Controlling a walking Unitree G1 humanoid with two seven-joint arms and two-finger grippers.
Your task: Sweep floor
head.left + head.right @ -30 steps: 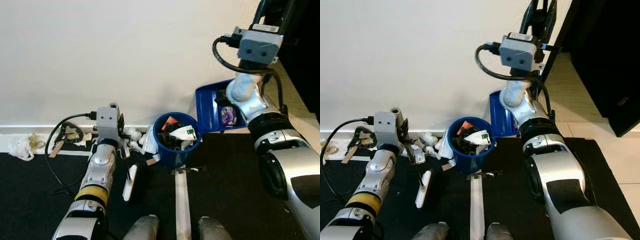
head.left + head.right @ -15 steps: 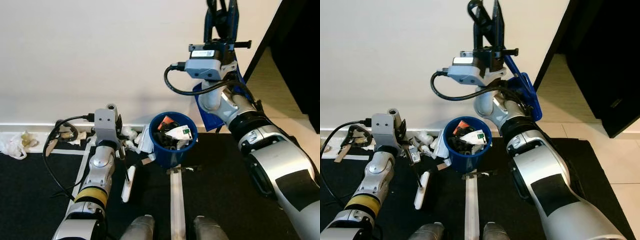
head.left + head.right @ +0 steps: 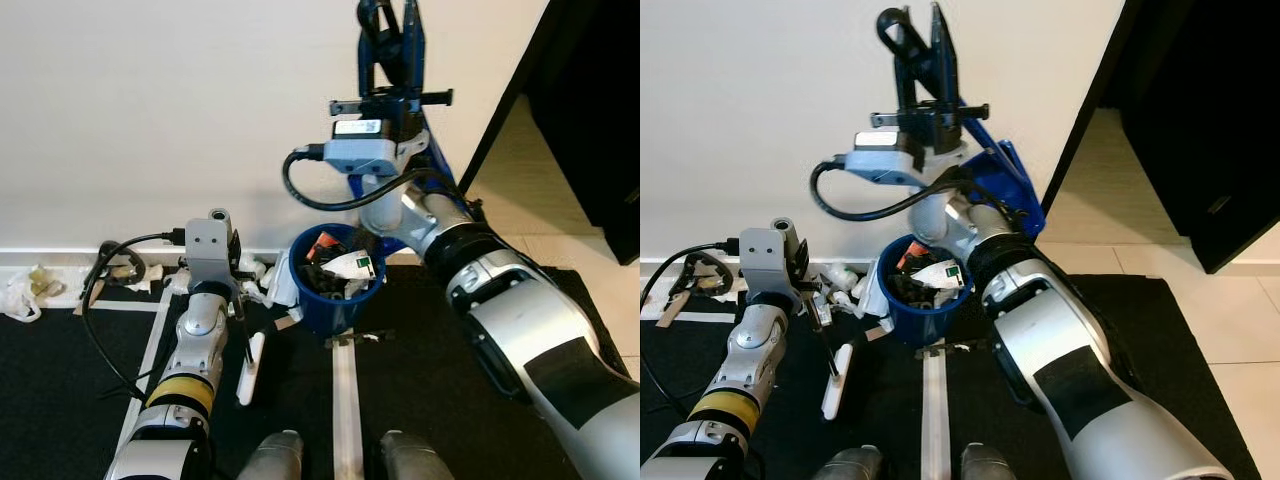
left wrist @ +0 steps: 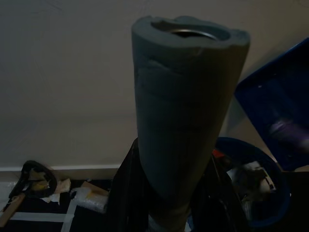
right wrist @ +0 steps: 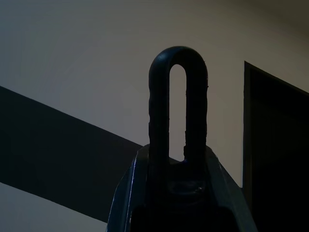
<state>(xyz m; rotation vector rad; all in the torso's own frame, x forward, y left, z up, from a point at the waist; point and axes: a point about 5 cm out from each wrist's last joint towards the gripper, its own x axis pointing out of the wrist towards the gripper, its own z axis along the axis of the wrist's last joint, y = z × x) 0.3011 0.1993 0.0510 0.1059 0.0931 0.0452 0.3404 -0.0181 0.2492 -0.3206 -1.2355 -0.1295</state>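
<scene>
The right gripper (image 3: 922,45), jaws clamped on the looped handle of a blue dustpan (image 3: 1002,182), tips it above the full blue bin (image 3: 335,282). The left gripper (image 3: 243,300), jaws clamped on a grey foam-wrapped broom handle (image 4: 186,111), stands beside floor litter (image 3: 262,270); no legible writing.

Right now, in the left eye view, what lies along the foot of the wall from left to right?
Crumpled white bag → tangled black cable with scraps → left gripper holding the brush → blue bin full of trash → dark doorway.
</scene>
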